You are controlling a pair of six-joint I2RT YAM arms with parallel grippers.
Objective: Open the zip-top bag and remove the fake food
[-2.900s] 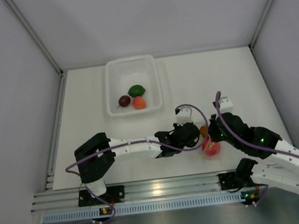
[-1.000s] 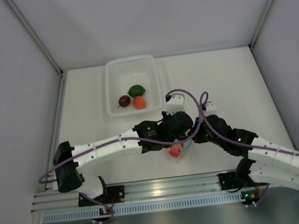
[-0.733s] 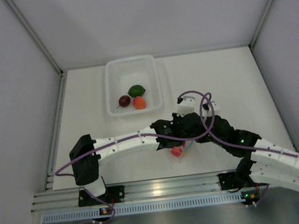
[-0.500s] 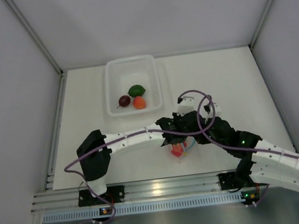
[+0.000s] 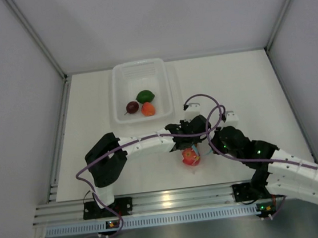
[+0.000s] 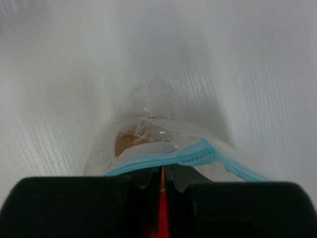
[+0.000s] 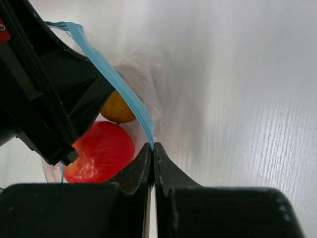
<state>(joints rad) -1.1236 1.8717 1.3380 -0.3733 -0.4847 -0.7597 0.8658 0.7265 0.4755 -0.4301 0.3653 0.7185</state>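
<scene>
The zip-top bag [image 5: 192, 160] hangs between my two grippers near the table's front, with a red fake fruit [image 5: 190, 156] showing inside. My left gripper [image 5: 193, 144] is closed to a thin slit on one lip of the bag [image 6: 148, 126], the teal zip strip [image 6: 190, 156] lying across its fingertips [image 6: 141, 181]. A brownish-orange fruit [image 6: 126, 140] shows through the film. My right gripper [image 7: 153, 145] is shut on the other zip strip [image 7: 116, 82]. Below it sit the red fruit [image 7: 101, 151] and an orange fruit [image 7: 118, 110].
A translucent white tub [image 5: 120, 89] stands at the back of the table. It holds a green fruit [image 5: 145, 96], a dark maroon one [image 5: 132, 106] and an orange one [image 5: 148, 109]. Grey walls enclose the table on three sides.
My left arm has kept much the same pose, its wrist shifting a little over the bag. The bag with the red fruit has moved left between both grippers.
</scene>
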